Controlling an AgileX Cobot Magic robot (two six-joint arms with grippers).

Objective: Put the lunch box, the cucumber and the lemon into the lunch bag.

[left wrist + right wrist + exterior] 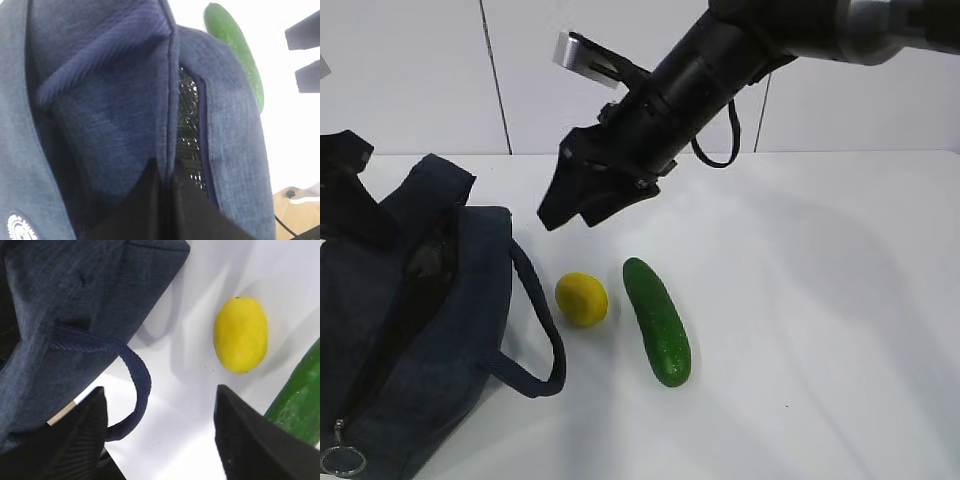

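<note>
The lunch bag [410, 330] lies on the left of the white table [820, 300], its zipper mouth gaping and one loop handle [535, 330] curling out toward the fruit. The lunch box cannot be seen in any view; it may already be inside the bag, but the dark opening does not show it. The cucumber [657, 320] lies to the right of the bag, its long axis running from the far side toward the near edge. The lemon [582, 298] sits between the handle and the cucumber, just beside both and touching neither.

The right gripper [570, 205] hangs above and behind the lemon with its jaws apart and empty; in its wrist view the lemon lies ahead of the gap, toward the right finger. The left gripper [162, 210] is pinched shut on the bag's edge by the opening, so the right arm looks the one placed to take the lemon
</note>
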